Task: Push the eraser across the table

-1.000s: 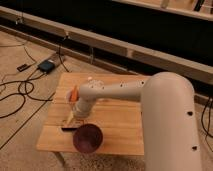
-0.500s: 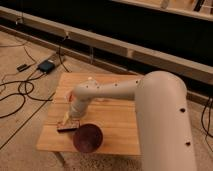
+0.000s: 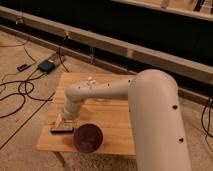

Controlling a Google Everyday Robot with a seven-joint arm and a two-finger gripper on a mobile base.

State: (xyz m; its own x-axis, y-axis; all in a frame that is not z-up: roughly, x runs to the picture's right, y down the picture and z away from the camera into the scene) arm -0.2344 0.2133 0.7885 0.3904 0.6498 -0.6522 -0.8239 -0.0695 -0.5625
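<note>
- The eraser (image 3: pixel 61 129) lies flat on the worktop (image 3: pixel 115 117), at lower left of the frame, close to the worktop's left edge and just left of the purple bowl (image 3: pixel 88 138).
- The gripper (image 3: pixel 65 120) sits low over the worktop, immediately above and behind the eraser; contact cannot be confirmed.
- How far the jaws stand apart cannot be told; the wrist housing hides them. Nothing is visibly held.
- A small pale object (image 3: pixel 90 79) rests near the worktop's far edge, well apart from the eraser.
- Handling judgement: the eraser appears small, light and rigid, with a low flat profile. It should slide on the wooden planks, though a rubbery underside may drag.
- Contact advice: no grasp is needed. Press against a long side face, low and centred, to limit rotation. The bowl stands close and may obstruct travel toward the right.
</note>
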